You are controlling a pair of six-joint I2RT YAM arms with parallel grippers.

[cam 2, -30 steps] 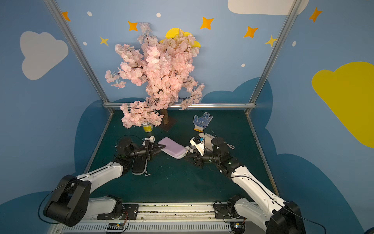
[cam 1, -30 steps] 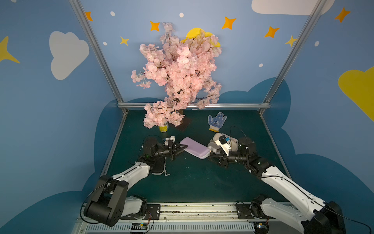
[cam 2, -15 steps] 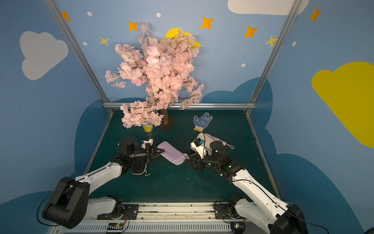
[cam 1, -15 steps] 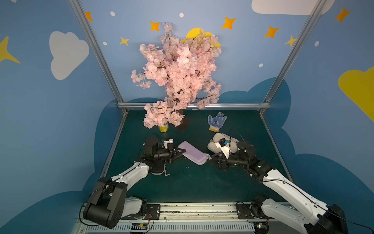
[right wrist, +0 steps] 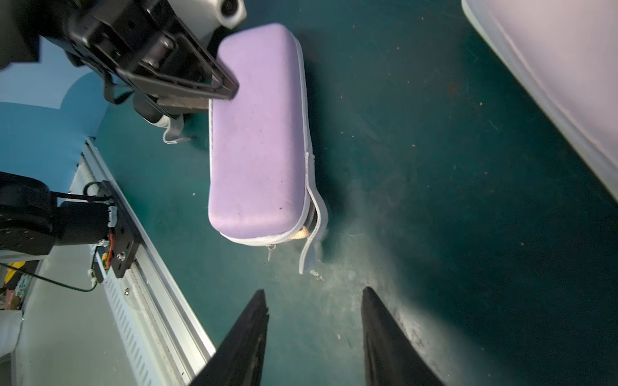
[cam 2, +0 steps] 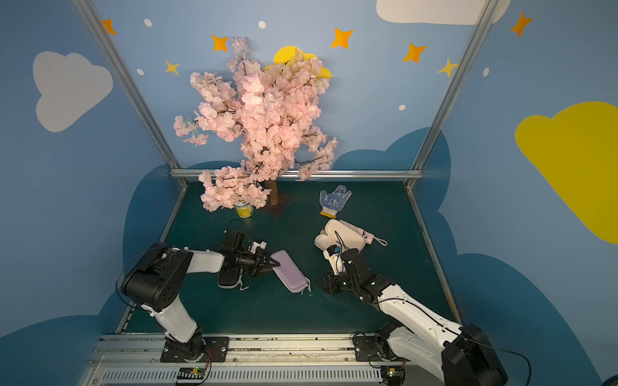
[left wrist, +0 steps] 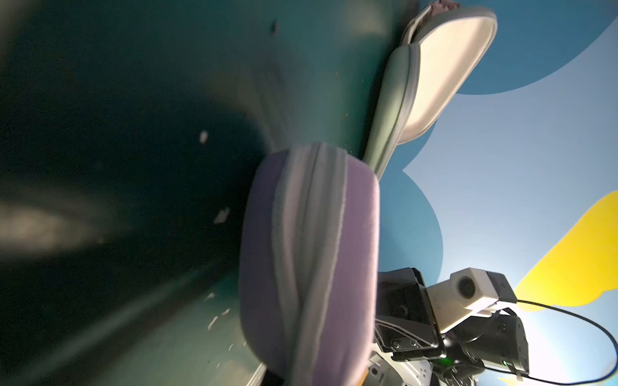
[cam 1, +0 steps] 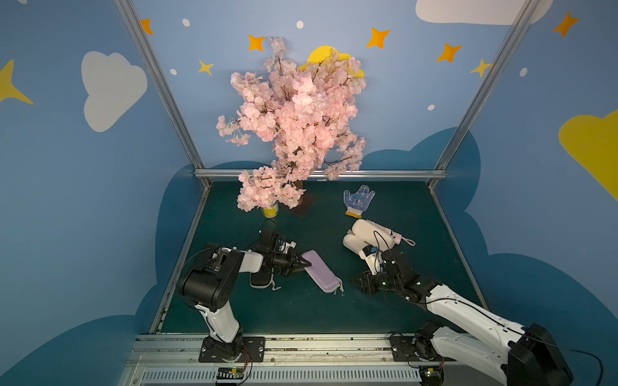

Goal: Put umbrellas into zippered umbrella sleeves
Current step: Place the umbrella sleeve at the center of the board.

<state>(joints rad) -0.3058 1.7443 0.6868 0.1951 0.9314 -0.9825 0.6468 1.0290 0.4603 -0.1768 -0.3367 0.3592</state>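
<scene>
The lavender sleeve [cam 1: 321, 276] [cam 2: 289, 271] lies closed mid-table, its zip gaping at one corner where something beige shows [right wrist: 302, 234]. My left gripper [cam 1: 307, 264] [cam 2: 275, 264] has its tips at the sleeve's far end [left wrist: 309, 260], one finger [right wrist: 214, 85] over that end; its own view does not show how the jaws stand. My right gripper [right wrist: 314, 297] [cam 1: 359, 282] is open and empty, short of the sleeve's near end. An off-white sleeve [cam 1: 368, 237] [right wrist: 551, 67] lies open with a pink umbrella [cam 1: 392, 232] behind it. A black sleeve [cam 1: 261, 281] sits under my left arm.
A white-and-blue dotted glove [cam 1: 358, 200] lies at the back right. A pink blossom tree [cam 1: 294, 127] and a yellow can [cam 1: 270, 210] stand at the back. Metal rails [right wrist: 143, 267] edge the table's front.
The lavender sleeve has come down to the table, with my left gripper following at its end. My right gripper has drawn back from the sleeve and now stands apart from it.
</scene>
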